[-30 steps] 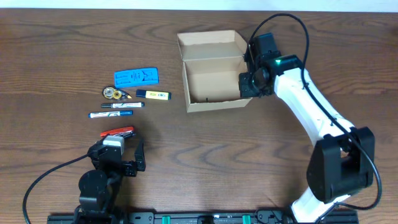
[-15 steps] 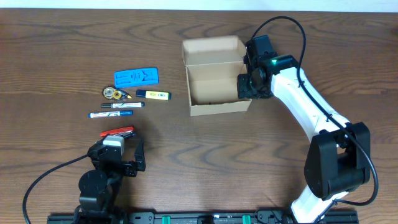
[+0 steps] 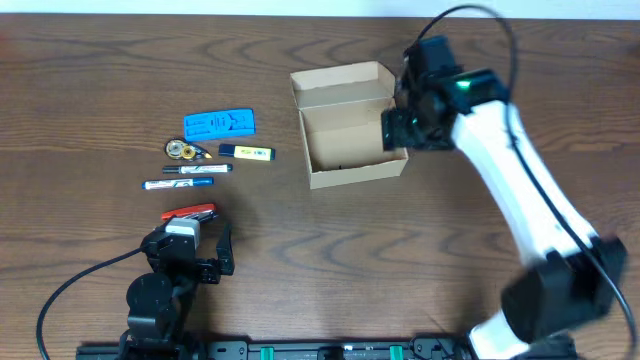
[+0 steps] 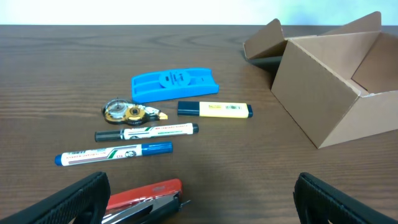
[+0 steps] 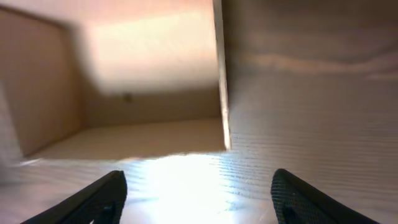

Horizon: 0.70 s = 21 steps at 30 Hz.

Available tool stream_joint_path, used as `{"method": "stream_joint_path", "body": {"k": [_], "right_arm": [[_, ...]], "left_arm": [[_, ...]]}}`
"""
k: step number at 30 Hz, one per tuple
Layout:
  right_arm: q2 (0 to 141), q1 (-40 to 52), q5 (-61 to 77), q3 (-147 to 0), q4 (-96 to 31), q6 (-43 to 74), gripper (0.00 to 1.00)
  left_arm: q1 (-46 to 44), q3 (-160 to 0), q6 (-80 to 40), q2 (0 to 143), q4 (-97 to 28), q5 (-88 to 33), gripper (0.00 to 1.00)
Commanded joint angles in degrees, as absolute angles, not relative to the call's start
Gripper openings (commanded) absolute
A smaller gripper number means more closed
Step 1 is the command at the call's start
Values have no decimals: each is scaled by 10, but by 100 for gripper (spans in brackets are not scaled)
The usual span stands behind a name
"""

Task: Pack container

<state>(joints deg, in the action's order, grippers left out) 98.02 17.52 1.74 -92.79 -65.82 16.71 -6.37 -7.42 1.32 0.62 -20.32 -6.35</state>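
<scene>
The container (image 3: 350,125) is a tan cardboard box, open on top, with its flap lid (image 3: 342,78) folded back on the far side. My right gripper (image 3: 398,130) hovers at the box's right wall, open, with nothing between its fingers. The right wrist view is blurred and looks down into the box interior (image 5: 143,93) past the wall's edge (image 5: 219,74); there too my right gripper (image 5: 199,202) holds nothing. My left gripper (image 3: 190,258) stands open near the front left, just in front of a red stapler (image 4: 144,193), and holds nothing. The box (image 4: 329,81) also shows in the left wrist view.
Left of the box lie a blue flat case (image 3: 218,123), a tape dispenser (image 3: 181,150), a yellow highlighter (image 3: 246,152), a black-capped marker (image 3: 197,169), a blue marker (image 3: 178,184) and the red stapler (image 3: 188,212).
My right gripper has gone from shut at the box's right wall to open. The box has shifted slightly to the right and turned a little. The left arm has not moved.
</scene>
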Motion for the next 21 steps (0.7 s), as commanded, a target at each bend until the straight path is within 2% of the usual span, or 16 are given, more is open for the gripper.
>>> {"method": "stream_joint_path", "body": {"k": [1, 7, 14, 16, 20, 21], "right_arm": [[903, 180, 17, -946, -683, 180, 80], [851, 171, 14, -944, -748, 159, 84], [868, 156, -44, -879, -648, 135, 83], [887, 135, -45, -849, -613, 138, 79], [932, 89, -31, -813, -570, 154, 63], [947, 81, -27, -805, -561, 154, 57]], "left_arm": [[-60, -61, 13, 4, -205, -55, 95], [-60, -61, 13, 4, -205, -55, 95], [-60, -61, 13, 4, -205, -56, 95], [-60, -61, 13, 4, -205, -56, 95], [-60, -61, 13, 4, -205, -55, 95], [-60, -61, 13, 4, -205, -55, 95]]}}
